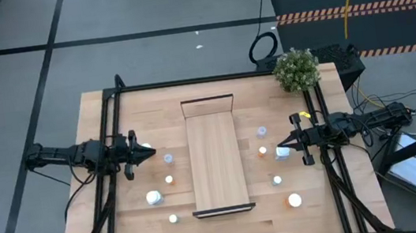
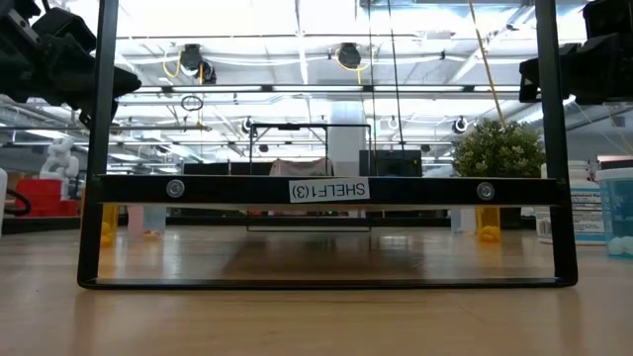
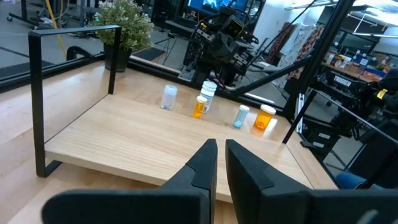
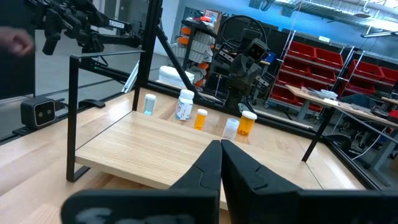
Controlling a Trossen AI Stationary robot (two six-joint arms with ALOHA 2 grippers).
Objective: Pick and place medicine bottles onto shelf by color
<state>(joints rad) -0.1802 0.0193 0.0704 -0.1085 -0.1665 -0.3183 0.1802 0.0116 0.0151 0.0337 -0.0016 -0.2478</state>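
Observation:
The shelf (image 1: 216, 163), a long light-wood board with dark end rails, lies in the middle of the table. Left of it stand several bottles: a pale one (image 1: 168, 159), a small orange one (image 1: 169, 179), a white one (image 1: 153, 196), a small one (image 1: 173, 218). An orange, white-capped one (image 4: 247, 123) stands at my left gripper's tip. Right of the shelf stand a pale blue bottle (image 1: 262, 132), an orange one (image 1: 262, 151), a white one (image 1: 282, 153), a small one (image 1: 277, 179) and a larger orange one (image 1: 294, 200). My left gripper (image 3: 221, 155) is shut and empty left of the shelf. My right gripper (image 4: 221, 155) is shut and empty right of it, beside the white bottle.
A potted plant (image 1: 296, 69) stands at the far right corner. A dark frame (image 1: 211, 79) runs along the table's far edge and sides. The shelf's near end rail (image 2: 326, 188) stands across the low view, with a white bottle (image 2: 584, 208) beyond it.

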